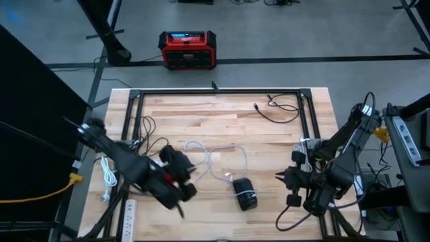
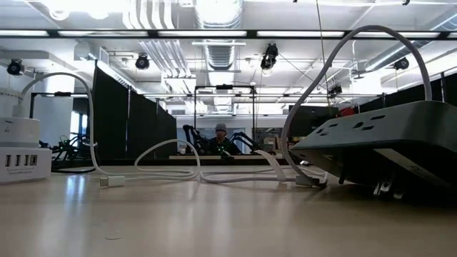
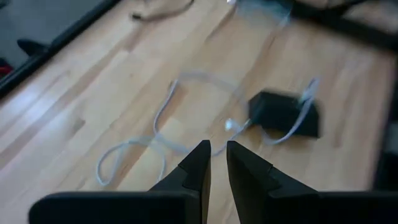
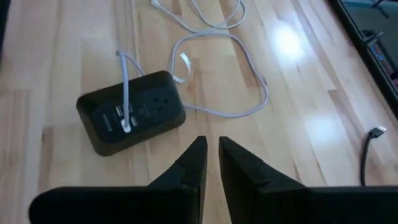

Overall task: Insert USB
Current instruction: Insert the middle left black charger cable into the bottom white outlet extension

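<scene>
The black power hub (image 4: 132, 111) holds a plugged white cable (image 4: 227, 74); both grippers (image 3: 216, 163) (image 4: 211, 158) hover nearly closed, empty.

A grey floor (image 1: 282, 40) surrounds the wooden bench (image 1: 222, 121), crossed by a dark line running past the bench's far edge. On that floor, beyond the bench, stands a red and black box (image 1: 188, 50) with a lit panel. A black curtain (image 1: 27, 101) fills the near left corner in the high view. From bench height the room opens out — bright strip lights (image 2: 143, 33) and pale ducts (image 2: 218, 28) overhead, black partition panels (image 2: 136, 125) behind, and a person (image 2: 221, 135) seated far off.
</scene>
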{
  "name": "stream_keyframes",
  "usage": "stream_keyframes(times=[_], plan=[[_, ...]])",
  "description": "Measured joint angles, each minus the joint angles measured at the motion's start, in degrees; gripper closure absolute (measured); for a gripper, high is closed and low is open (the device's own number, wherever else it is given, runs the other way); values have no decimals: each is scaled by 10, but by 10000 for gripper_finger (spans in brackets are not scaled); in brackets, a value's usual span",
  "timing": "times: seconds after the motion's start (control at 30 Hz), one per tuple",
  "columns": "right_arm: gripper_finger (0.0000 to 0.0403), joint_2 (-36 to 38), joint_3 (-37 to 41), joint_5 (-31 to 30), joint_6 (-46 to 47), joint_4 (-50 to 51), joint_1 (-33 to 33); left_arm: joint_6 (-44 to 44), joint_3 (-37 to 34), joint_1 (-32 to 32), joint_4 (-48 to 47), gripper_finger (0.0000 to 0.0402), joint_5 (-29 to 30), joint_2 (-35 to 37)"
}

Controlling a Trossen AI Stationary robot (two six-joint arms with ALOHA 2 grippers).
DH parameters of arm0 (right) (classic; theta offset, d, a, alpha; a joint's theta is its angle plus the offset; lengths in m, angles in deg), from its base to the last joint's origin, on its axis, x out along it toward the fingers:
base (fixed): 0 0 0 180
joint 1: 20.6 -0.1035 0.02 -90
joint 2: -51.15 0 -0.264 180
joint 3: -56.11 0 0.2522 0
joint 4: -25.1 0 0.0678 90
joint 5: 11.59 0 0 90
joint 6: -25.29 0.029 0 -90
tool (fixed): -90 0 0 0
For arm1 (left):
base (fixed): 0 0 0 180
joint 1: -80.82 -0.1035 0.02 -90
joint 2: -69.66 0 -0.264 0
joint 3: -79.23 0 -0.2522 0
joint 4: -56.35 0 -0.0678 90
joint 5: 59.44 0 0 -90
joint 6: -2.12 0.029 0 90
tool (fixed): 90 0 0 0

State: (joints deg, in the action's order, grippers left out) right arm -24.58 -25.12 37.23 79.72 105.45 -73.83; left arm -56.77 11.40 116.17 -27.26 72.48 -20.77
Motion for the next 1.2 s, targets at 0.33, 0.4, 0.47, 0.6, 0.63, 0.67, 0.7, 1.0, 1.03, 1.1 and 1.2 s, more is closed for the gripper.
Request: stream_keyframes(times=[0.33, 0.4, 0.47, 0.6, 0.63, 0.67, 0.7, 1.0, 1.03, 1.1, 1.2], plan=[[375, -59, 7, -24, -19, -15, 0, -30, 21, -148, -156, 364, -6, 54], [375, -72, 8, -23, -19, -16, 0, -31, 21, -194, -197, 364, -22, 40], [375, -84, 8, -23, -19, -16, 0, -8, 15, -240, -201, 364, -40, 30], [375, -105, 8, -22, -20, -16, 0, 57, 9, -330, -202, 364, -93, 9], [375, -109, 8, -22, -20, -16, 0, 74, 6, -352, -201, 363, -112, 4], [375, -112, 8, -22, -20, -16, 0, 86, 2, -376, -202, 363, -132, -2], [375, -116, 8, -22, -19, -16, 0, 95, -1, -397, -202, 363, -147, -6], [375, -121, 9, -7, -13, -17, 0, 183, -64, -514, -202, 363, -160, -10], [375, -120, 9, -7, -12, -17, -1, 183, -75, -520, -202, 363, -161, -8], [375, -120, 9, -8, -12, -18, -2, 184, -98, -531, -202, 363, -180, -5], [375, -120, 9, -8, -12, -19, -2, 193, -148, -546, -200, 356, -240, -5]])
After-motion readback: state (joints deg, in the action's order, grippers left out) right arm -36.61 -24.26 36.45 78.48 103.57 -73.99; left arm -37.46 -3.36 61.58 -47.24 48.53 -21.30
